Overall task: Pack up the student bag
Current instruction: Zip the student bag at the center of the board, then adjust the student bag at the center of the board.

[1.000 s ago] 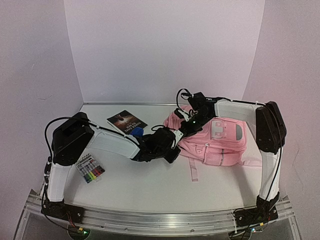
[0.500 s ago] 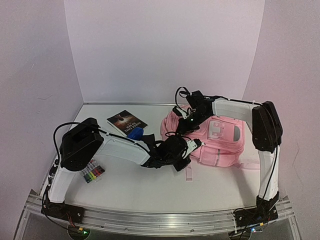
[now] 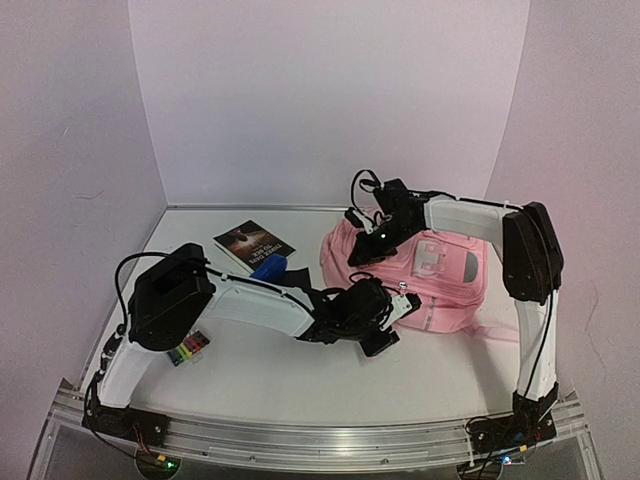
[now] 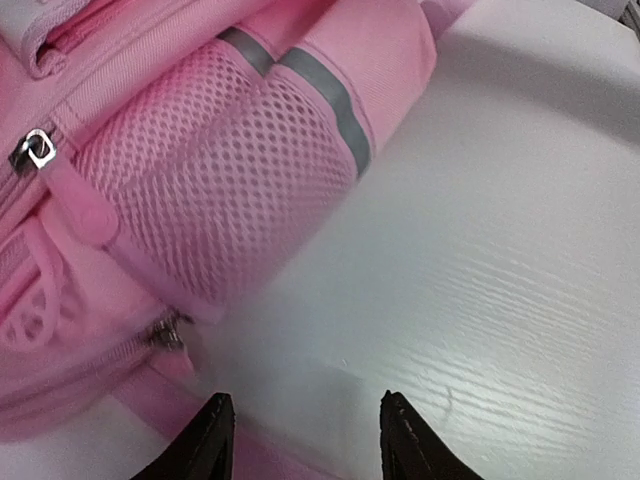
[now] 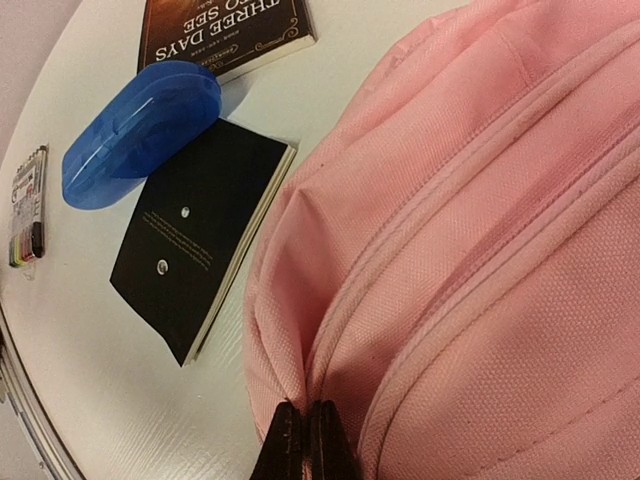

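Observation:
The student bag (image 3: 440, 268), a large pink backpack with grey trim, lies at the right of the table. My right gripper (image 3: 362, 250) is shut on a fold of its fabric beside a zip seam at the bag's left end, as the right wrist view shows (image 5: 305, 440). My left gripper (image 3: 383, 338) is open and empty, low over the table at the bag's near-left corner. In the left wrist view its fingertips (image 4: 218, 440) stand apart over bare table and a bit of pink strap, with the bag's mesh side pocket (image 4: 220, 190) just ahead.
A dark-covered book (image 3: 253, 243), a blue case (image 3: 268, 267) and a pack of coloured markers (image 3: 187, 348) lie left of the bag. The right wrist view also shows a black notebook (image 5: 200, 240) by the blue case (image 5: 140, 130). Walls close the back and sides.
My left gripper has moved right and nearer along the bag's front edge. The bag has barely moved. My right gripper keeps its hold on the fabric.

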Available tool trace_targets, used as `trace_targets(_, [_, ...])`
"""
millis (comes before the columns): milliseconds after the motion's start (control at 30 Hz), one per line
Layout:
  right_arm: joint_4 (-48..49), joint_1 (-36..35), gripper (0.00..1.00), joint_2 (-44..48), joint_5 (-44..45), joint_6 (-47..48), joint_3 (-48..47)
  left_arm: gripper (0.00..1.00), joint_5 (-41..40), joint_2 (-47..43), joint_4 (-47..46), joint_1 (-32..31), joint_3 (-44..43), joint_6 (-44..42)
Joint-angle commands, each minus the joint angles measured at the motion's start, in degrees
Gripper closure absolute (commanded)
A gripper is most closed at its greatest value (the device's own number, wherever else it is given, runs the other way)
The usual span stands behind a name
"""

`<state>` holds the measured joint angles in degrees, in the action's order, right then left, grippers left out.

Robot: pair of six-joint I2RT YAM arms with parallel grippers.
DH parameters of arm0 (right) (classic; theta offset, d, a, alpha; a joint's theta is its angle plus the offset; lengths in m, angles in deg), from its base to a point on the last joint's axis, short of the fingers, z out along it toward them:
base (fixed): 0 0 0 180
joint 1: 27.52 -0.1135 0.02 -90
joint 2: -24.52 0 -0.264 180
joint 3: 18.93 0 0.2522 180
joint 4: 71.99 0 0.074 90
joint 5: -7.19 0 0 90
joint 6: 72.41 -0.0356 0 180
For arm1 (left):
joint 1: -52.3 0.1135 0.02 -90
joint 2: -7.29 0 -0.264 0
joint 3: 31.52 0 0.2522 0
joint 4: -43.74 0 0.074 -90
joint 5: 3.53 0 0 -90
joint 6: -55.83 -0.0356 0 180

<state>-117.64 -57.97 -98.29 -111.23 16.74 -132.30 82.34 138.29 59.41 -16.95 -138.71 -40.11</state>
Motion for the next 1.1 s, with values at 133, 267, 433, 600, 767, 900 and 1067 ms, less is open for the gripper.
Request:
trace_targets(133, [1.9, 0.4, 1.0, 9.1, -2.9, 8.8, 6.3, 0.4, -4.8, -22.8, 8.8, -0.8, 11.7, 15.7])
trace_targets(267, [-0.9, 0.4, 1.0, 12.5, -3.7, 15.2, 10.3, 0.28, -7.9, -28.7, 11.6, -0.3, 16.1, 22.7])
trace_targets(433, [-7.2, -0.3, 1.0, 15.4, -3.6, 23.1, 13.2, 0.05, -7.9, -34.5, 13.3, 5.8, 20.9, 32.6])
trace_targets(600, [-12.7, -0.6, 1.0, 17.6, -3.2, 27.8, 13.3, 0.0, -10.8, -36.6, 13.2, 10.2, 23.0, 36.6])
trace_targets(767, [-15.3, -0.5, 1.0, 23.6, 2.5, 37.7, 20.3, 0.0, -9.3, -34.2, 15.4, 16.0, 20.0, 38.8])
trace_targets(900, [-18.7, -0.5, 1.0, 26.0, 6.3, 43.5, 23.4, 0.0, -4.6, -26.4, 20.8, 18.8, 10.7, 36.4])
trace_targets(1067, [-23.4, -0.4, 0.69, 29.0, 8.1, 40.3, 20.7, 0.0, 2.0, -16.1, 25.6, 20.8, -2.1, 34.5])
